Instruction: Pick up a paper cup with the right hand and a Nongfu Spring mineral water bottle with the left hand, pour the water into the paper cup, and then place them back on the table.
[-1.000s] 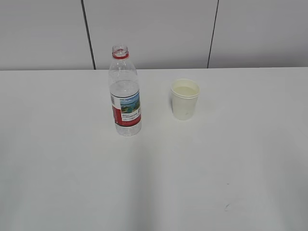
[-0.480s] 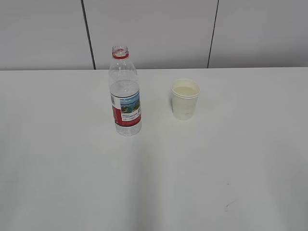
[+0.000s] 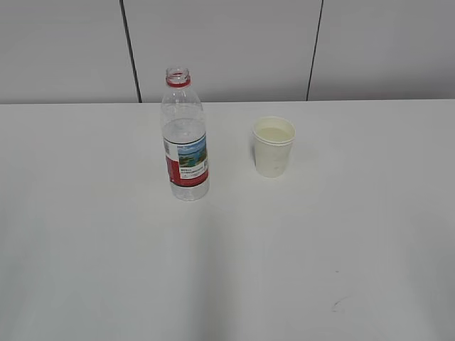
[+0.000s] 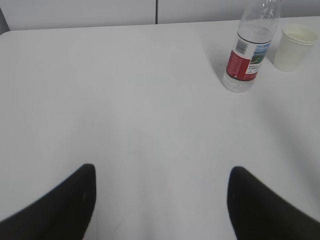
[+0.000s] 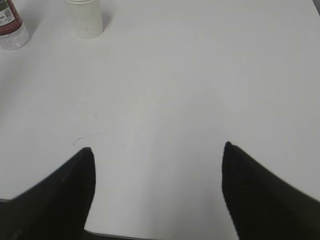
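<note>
The Nongfu Spring bottle (image 3: 185, 138) stands upright and uncapped on the white table (image 3: 106, 234), with water in it. It also shows in the left wrist view (image 4: 248, 50) and partly in the right wrist view (image 5: 11, 25). The paper cup (image 3: 274, 146) stands upright to its right with liquid inside; it also shows in the left wrist view (image 4: 295, 47) and the right wrist view (image 5: 86, 19). My left gripper (image 4: 161, 172) is open and empty, far short of the bottle. My right gripper (image 5: 157, 150) is open and empty near the table's front edge. Neither arm shows in the exterior view.
A small dark scuff mark (image 3: 335, 305) lies on the table near the front right; it also shows in the right wrist view (image 5: 86, 136). A grey panelled wall (image 3: 227, 50) stands behind the table's far edge.
</note>
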You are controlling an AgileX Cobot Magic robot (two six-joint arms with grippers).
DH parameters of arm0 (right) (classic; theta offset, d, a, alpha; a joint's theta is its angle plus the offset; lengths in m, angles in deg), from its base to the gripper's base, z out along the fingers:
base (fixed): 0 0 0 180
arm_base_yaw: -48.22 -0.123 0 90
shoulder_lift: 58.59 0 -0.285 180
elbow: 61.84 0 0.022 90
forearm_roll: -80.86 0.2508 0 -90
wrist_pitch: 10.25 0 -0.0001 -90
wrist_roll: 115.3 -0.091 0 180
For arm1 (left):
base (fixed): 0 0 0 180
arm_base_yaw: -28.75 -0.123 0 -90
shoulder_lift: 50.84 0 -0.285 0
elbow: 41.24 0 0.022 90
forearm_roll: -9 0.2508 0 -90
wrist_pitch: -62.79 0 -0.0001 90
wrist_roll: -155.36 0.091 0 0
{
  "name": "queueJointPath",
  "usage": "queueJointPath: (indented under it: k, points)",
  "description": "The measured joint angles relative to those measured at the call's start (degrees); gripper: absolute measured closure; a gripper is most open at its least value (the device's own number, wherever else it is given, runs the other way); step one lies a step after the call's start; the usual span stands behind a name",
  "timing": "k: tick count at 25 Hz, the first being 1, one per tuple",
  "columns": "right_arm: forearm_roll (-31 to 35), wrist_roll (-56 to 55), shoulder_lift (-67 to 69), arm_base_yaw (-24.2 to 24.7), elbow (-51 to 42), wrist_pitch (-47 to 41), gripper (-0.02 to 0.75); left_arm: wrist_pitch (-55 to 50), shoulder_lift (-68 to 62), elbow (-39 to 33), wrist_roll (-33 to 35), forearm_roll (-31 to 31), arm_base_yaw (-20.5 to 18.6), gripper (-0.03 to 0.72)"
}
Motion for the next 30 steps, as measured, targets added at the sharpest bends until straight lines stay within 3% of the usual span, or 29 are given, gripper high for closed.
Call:
queueJointPath:
  k: [8, 15, 30]
  points:
    - [-0.2, -0.7, 0.0, 0.0, 0.0, 0.1, 0.156, 0.0, 0.0, 0.0, 0.0, 0.0, -0.4, 0.2]
    - [-0.3, -0.7, 0.0, 0.0, 0.0, 0.1, 0.156, 0.0, 0.0, 0.0, 0.0, 0.0, -4.9, 0.208]
    - [-0.4, -0.8, 0.0, 0.0, 0.0, 0.1, 0.156, 0.0, 0.0, 0.0, 0.0, 0.0, -5.1, 0.221]
